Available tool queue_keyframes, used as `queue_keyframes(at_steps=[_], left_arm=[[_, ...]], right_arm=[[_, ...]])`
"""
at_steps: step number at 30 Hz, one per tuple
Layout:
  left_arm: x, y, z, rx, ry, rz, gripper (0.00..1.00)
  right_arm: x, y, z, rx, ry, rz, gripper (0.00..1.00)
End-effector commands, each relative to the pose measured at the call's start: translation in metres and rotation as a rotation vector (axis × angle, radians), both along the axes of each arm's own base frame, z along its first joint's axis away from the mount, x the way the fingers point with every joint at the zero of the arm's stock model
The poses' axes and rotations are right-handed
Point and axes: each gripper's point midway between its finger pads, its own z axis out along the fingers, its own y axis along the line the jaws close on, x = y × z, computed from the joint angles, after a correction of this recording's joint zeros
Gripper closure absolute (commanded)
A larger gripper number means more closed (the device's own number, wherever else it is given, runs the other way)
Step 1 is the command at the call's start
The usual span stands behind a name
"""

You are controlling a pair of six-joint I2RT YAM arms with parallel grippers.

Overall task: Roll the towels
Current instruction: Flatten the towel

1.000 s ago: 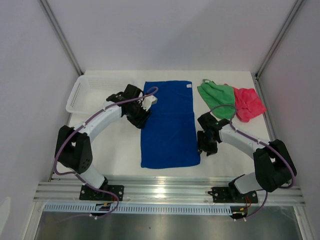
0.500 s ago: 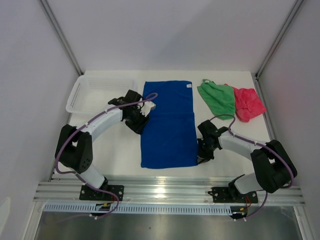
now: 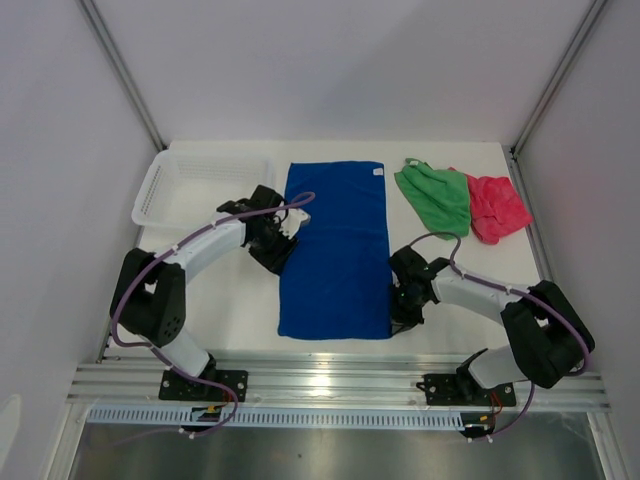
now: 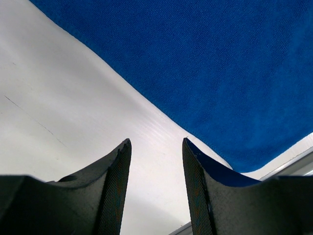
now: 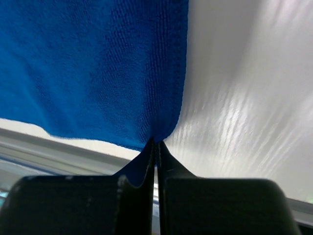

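I see the royal blue cloth towel [image 5: 88, 63] as matt, finely napped terry; the white tabletop [image 5: 244, 98] beneath is smooth with a soft sheen; the white mesh basket [image 3: 150, 190] looks plastic.

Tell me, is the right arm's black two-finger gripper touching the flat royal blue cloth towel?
Touching. The right wrist view shows the right gripper shut on the royal blue cloth towel, its edge pinched between the closed fingers.

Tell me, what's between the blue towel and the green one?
Nothing but a narrow strip of bare table separates the blue towel from the green towel; the top view shows it.
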Motion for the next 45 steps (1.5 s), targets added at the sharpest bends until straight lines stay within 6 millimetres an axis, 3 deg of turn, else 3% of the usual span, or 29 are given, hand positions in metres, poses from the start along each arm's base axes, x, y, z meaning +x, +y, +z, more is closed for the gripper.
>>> queue_keyframes(at_steps=[1, 4, 9, 19, 25, 26, 31, 34, 43, 44, 45], left_arm=[[-0.002, 0.006, -0.004, 0.021, 0.0, -0.011, 0.5], [-0.006, 0.007, -0.008, 0.03, 0.007, -0.033, 0.51], [-0.014, 0.011, -0.015, 0.039, 0.035, -0.048, 0.51], [-0.006, 0.012, -0.009, 0.048, -0.004, -0.052, 0.5], [0.034, 0.001, 0.015, 0.032, -0.106, 0.028, 0.5], [0.048, -0.007, 0.03, 0.005, -0.145, 0.044, 0.5], [0.07, -0.022, 0.038, -0.037, -0.153, 0.093, 0.5], [0.077, -0.02, 0.035, -0.014, -0.161, 0.11, 0.5], [0.085, -0.02, 0.038, -0.014, -0.192, 0.114, 0.5], [0.085, -0.02, 0.037, -0.013, -0.191, 0.114, 0.5], [0.085, -0.02, 0.038, -0.017, -0.192, 0.115, 0.5]], right_arm=[[-0.025, 0.001, 0.006, 0.003, 0.054, 0.052, 1.0], [-0.032, -0.005, 0.007, -0.017, 0.072, 0.053, 1.0], [-0.028, -0.015, 0.015, -0.052, 0.053, 0.043, 1.0], [-0.013, -0.05, 0.031, -0.111, 0.071, -0.11, 1.0], [0.017, -0.086, 0.042, -0.144, 0.031, -0.284, 1.0], [0.023, -0.09, 0.044, -0.143, 0.018, -0.297, 1.0], [0.046, -0.116, 0.042, -0.137, 0.007, -0.428, 1.0], [0.059, -0.134, 0.042, -0.141, -0.007, -0.505, 1.0], [0.11, -0.247, 0.064, -0.25, -0.151, -0.763, 1.0], [0.115, -0.25, 0.064, -0.257, -0.151, -0.755, 0.97], [0.119, -0.252, 0.062, -0.258, -0.144, -0.748, 0.8]])
